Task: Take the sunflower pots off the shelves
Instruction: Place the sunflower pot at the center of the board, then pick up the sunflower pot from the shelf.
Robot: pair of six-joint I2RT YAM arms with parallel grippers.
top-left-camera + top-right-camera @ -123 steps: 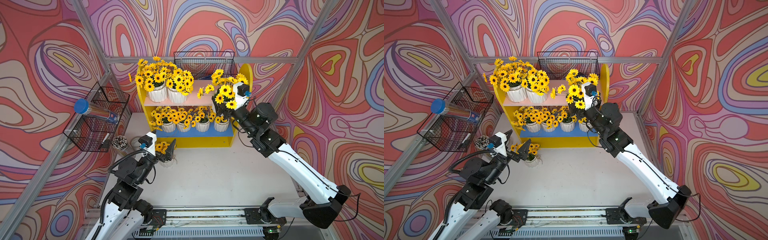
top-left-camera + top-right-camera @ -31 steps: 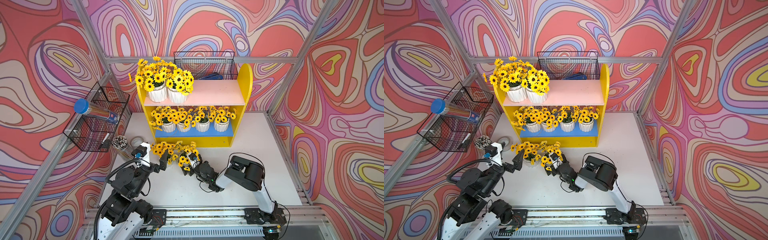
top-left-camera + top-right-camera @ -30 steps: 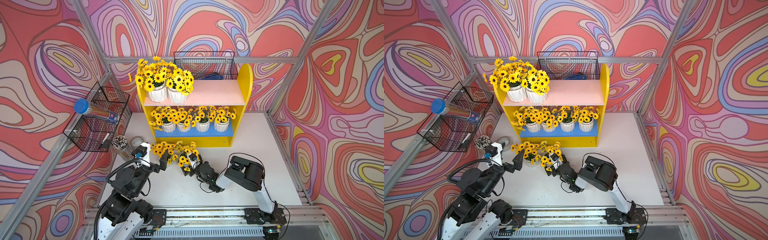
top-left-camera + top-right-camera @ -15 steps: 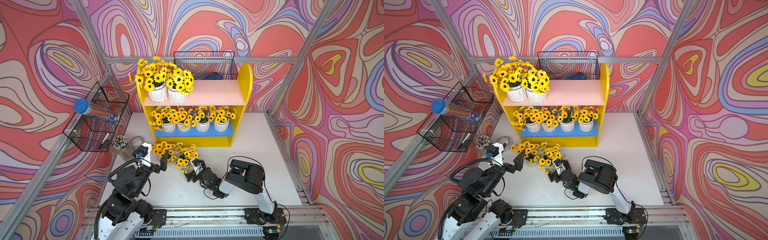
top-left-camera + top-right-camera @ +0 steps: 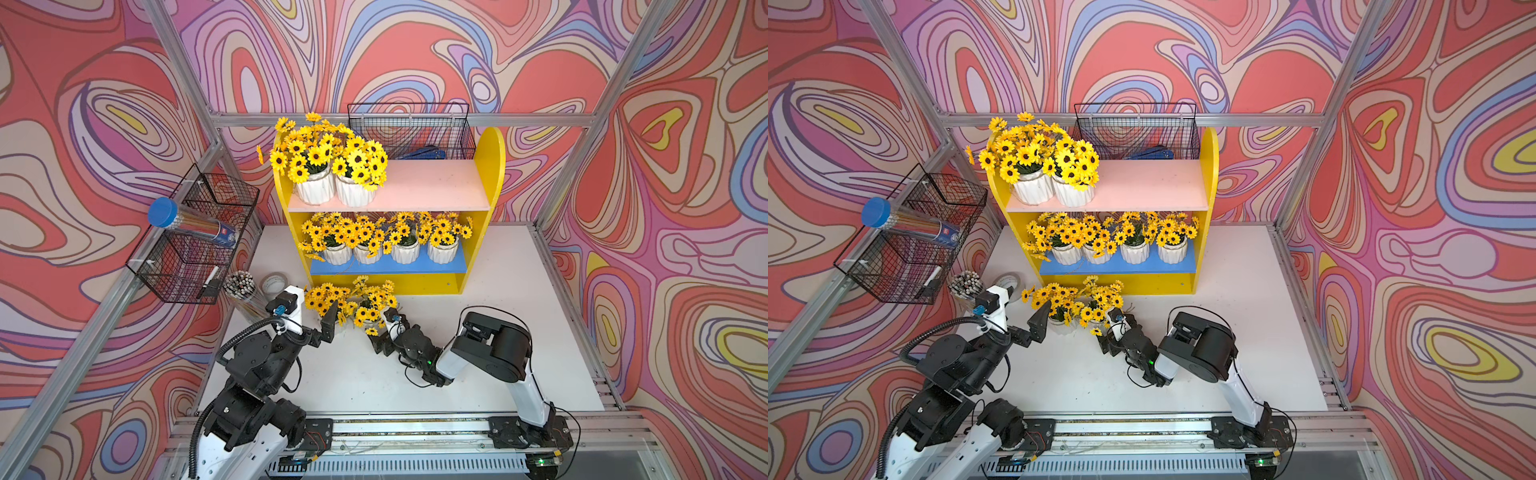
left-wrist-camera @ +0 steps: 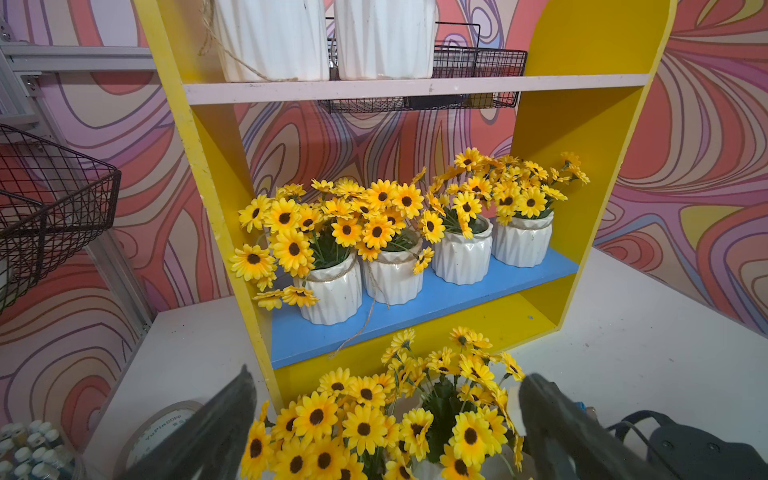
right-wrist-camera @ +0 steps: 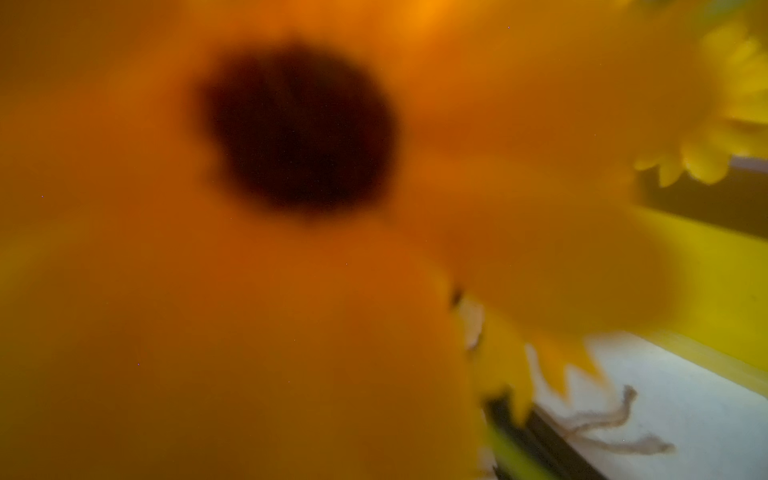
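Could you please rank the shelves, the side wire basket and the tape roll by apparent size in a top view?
Largest: the shelves.
Then the side wire basket, though nearer the camera.
Smallest: the tape roll.

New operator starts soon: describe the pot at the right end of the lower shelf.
Find the yellow shelf unit. Four white sunflower pots stand in a row on its blue lower board. This pot is the end one, the only one next to the side panel on the robot's right.
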